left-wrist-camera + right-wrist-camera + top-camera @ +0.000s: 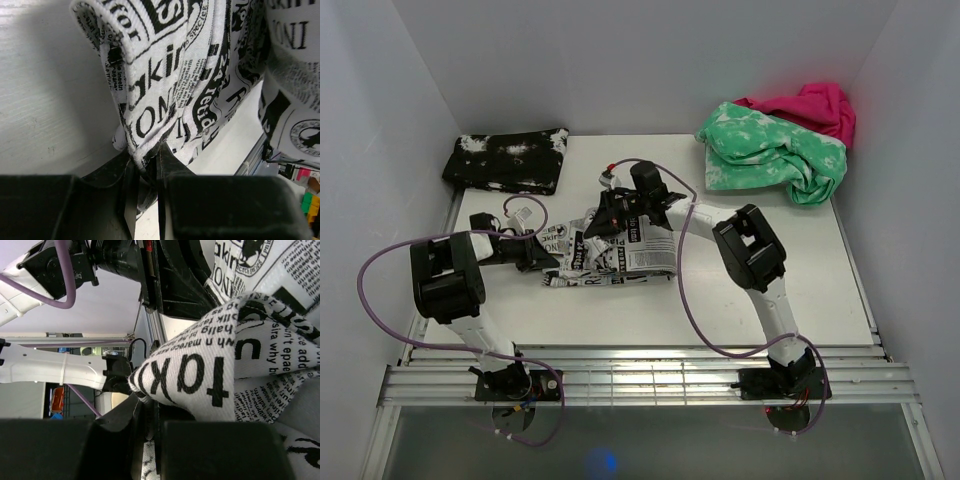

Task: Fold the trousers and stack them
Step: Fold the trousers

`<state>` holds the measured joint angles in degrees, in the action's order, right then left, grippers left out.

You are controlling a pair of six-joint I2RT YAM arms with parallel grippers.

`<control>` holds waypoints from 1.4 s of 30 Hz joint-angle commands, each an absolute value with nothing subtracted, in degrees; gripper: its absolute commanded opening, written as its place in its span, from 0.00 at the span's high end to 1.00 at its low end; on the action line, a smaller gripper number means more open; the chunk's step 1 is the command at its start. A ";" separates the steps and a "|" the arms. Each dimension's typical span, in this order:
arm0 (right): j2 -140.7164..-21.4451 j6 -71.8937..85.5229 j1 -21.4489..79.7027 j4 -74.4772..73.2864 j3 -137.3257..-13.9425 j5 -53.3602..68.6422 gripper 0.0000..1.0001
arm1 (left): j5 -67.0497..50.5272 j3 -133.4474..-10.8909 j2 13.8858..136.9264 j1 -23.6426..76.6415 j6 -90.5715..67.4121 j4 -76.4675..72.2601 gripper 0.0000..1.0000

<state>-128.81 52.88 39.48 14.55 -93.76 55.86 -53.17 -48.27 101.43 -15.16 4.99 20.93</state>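
The trousers, white with black newspaper print, lie bunched at the middle of the table. My left gripper is at their left edge and is shut on a hem of the trousers, which hangs in folds from the jaws. My right gripper is over their far top edge and is shut on a fold of the trousers, lifted a little off the table. Both pairs of jaws pinch cloth with almost no gap.
A black white-speckled folded garment lies at the far left. A green-and-white mottled garment and a pink cloth are heaped at the far right. White walls enclose the table. A metal rail runs along the near edge.
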 commanded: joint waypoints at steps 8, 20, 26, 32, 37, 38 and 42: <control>-135.61 58.53 43.24 22.85 -102.74 54.93 0.92 | -54.75 -47.81 103.36 -14.41 5.62 20.57 1.00; -140.09 60.38 44.82 25.05 -107.22 53.79 0.92 | -55.20 -47.29 104.33 -14.41 4.92 19.34 1.00; -141.85 63.37 45.70 28.21 -107.75 53.70 0.92 | -55.20 -47.11 104.85 -14.50 4.92 19.16 1.00; -143.26 64.68 46.58 29.09 -108.19 53.62 0.92 | -55.37 -47.02 105.03 -14.41 5.01 18.99 1.00; -145.37 64.51 46.93 29.62 -109.07 53.44 0.92 | -55.11 -47.28 105.64 -14.41 4.57 19.07 1.00; -145.63 64.42 46.93 29.71 -108.99 53.35 0.92 | -55.37 -47.37 105.56 -14.41 4.48 19.25 0.99; -146.07 66.26 47.37 31.72 -109.16 53.70 0.92 | -55.28 -47.63 105.12 -14.41 4.48 19.60 1.00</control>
<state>-145.91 64.71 46.37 27.09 -106.74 53.67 -57.17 -48.16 104.03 -15.16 3.53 19.20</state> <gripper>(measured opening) 0.110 0.263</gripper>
